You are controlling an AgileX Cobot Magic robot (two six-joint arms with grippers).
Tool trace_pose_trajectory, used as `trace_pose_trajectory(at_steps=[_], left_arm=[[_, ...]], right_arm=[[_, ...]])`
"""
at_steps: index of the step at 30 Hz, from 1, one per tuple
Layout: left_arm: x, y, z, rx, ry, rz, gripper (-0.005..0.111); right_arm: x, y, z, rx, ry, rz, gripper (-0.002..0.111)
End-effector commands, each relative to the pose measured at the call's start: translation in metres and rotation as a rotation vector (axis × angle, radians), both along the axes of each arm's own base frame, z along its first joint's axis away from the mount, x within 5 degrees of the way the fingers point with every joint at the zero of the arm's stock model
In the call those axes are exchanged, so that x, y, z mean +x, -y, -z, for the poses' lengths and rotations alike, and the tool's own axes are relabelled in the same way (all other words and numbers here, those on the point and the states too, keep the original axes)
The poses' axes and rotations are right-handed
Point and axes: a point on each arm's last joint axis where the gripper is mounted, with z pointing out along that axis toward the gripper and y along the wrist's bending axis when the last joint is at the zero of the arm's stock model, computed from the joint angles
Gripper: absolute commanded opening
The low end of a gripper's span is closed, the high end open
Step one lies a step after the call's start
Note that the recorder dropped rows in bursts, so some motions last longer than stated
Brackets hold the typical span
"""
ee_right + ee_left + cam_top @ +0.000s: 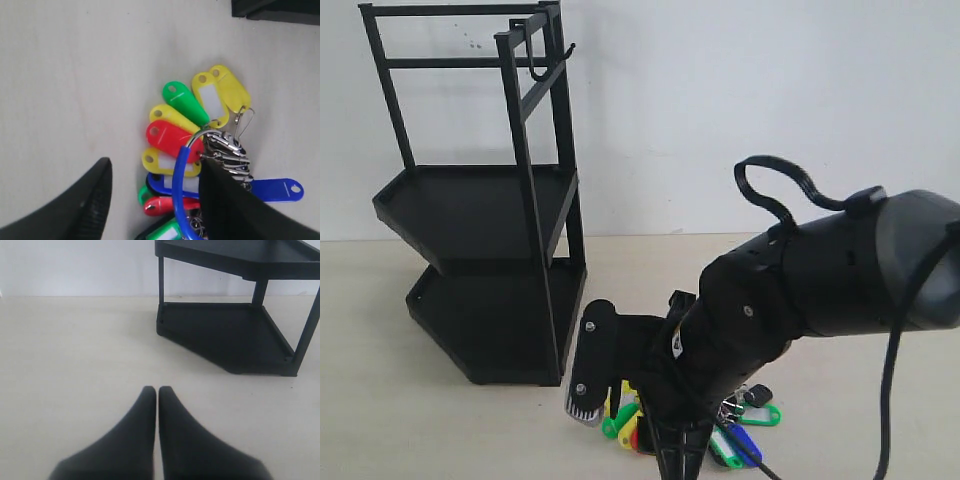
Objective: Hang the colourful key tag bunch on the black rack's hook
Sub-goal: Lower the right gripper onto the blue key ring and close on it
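The key tag bunch (172, 132) lies on the pale table, its yellow, green, red and blue tags fanned out from metal rings (230, 150). My right gripper (155, 165) is open and lowered around it. One finger (227, 200) rests over the rings, and the blue loop strap (179, 185) arches between the fingers. In the exterior view the right gripper (628, 410) sits low over the key tag bunch (760, 414). The black rack (485, 210) stands at the back left, its hook (538, 72) hanging from the top bars. My left gripper (156, 390) is shut and empty.
The left wrist view shows the black rack's lower tray (225, 332) on the table ahead of the shut fingers. The right arm's bulky body and cable (840, 260) fill the front right of the exterior view. A white wall stands behind the table.
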Motion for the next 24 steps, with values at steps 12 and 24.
trace_pose_trajectory(at_steps=[12, 24], left_arm=[[0.0, 0.0, -0.002, -0.017, 0.019, -0.007, 0.004], [0.0, 0.0, -0.002, -0.017, 0.019, -0.007, 0.004]], right_arm=[[0.02, 0.009, 0.017, 0.004, 0.027, 0.121, 0.051], [0.027, 0.023, 0.018, 0.001, 0.004, 0.189, 0.051]])
